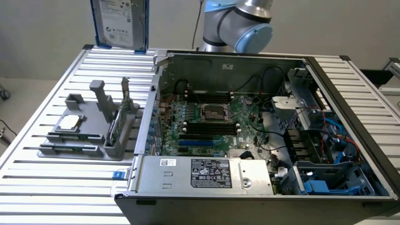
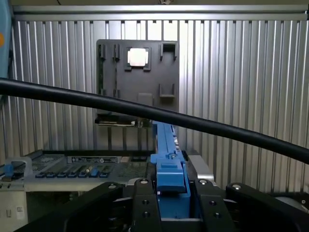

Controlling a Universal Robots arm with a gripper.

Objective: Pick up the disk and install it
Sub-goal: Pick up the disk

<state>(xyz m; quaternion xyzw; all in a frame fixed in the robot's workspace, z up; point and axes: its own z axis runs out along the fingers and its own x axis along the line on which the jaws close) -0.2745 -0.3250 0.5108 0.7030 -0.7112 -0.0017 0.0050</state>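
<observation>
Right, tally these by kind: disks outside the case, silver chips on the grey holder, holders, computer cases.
disk, gripped in the claw: 1
silver chip on the holder: 1
grey holder: 1
computer case, lid off: 1
Total: 4

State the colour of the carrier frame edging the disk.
Blue disk frame, best seen in the wrist view.

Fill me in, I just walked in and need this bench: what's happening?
The robot arm has its claw clamped on the disk, holding it upright above the far edge of the table, at the exterior view's left. The open computer case sits on the table; the disk is not installed yet.
</observation>
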